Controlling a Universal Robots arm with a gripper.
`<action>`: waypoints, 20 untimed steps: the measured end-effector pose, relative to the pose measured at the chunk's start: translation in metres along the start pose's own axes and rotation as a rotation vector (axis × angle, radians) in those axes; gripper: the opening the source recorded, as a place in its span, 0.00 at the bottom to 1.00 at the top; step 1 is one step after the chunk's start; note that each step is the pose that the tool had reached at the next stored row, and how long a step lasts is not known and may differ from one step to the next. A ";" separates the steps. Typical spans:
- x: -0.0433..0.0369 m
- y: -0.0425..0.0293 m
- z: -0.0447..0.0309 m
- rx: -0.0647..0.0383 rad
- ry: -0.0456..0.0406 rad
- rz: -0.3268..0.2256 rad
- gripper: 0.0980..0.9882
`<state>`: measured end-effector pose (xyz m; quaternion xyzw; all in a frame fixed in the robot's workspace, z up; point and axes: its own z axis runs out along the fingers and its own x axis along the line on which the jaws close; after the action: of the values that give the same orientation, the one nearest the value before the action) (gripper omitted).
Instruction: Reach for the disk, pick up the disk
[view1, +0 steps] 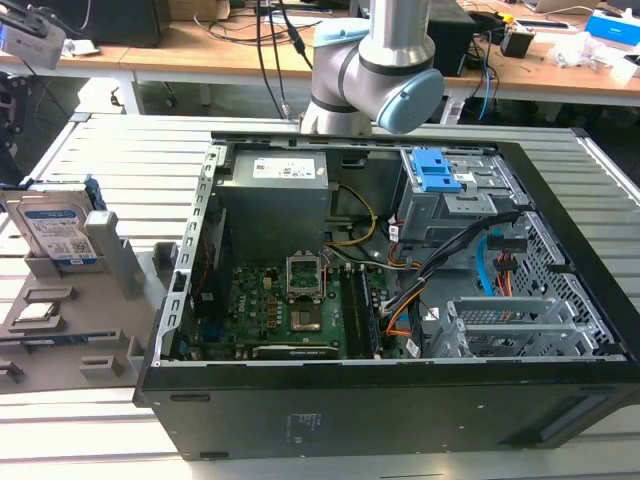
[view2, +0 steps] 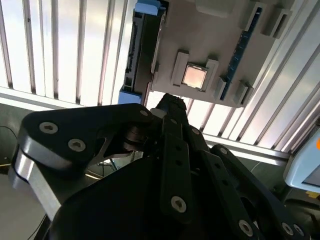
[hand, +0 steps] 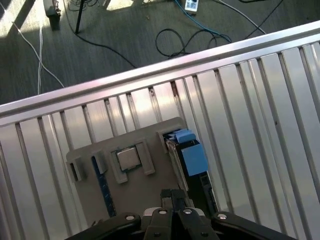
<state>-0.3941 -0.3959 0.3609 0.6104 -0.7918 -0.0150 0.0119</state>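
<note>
Black gripper (hand: 173, 196) links sit closest, jaws pressed together on nothing, poised above the grey holder (hand: 145, 134); the disk (hand: 193, 158) stands on edge in its slot there, probably so its flat faces can be pinched from above, outside the open computer case (view1: 400, 405)

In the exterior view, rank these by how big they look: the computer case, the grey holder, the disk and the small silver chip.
Largest to smallest:
1. computer case
2. grey holder
3. disk, standing in it
4. silver chip
The gaps are wide, so nearness to the camera does not change the order.
</note>
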 end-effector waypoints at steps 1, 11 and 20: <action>0.0000 0.0000 0.0000 0.000 0.0002 -0.006 0.01; 0.0000 0.0000 0.0000 0.000 0.0032 -0.085 0.01; 0.0000 0.0000 0.0000 0.000 0.0061 -0.160 0.01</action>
<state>-0.3941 -0.3959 0.3609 0.6719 -0.7404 -0.0140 0.0130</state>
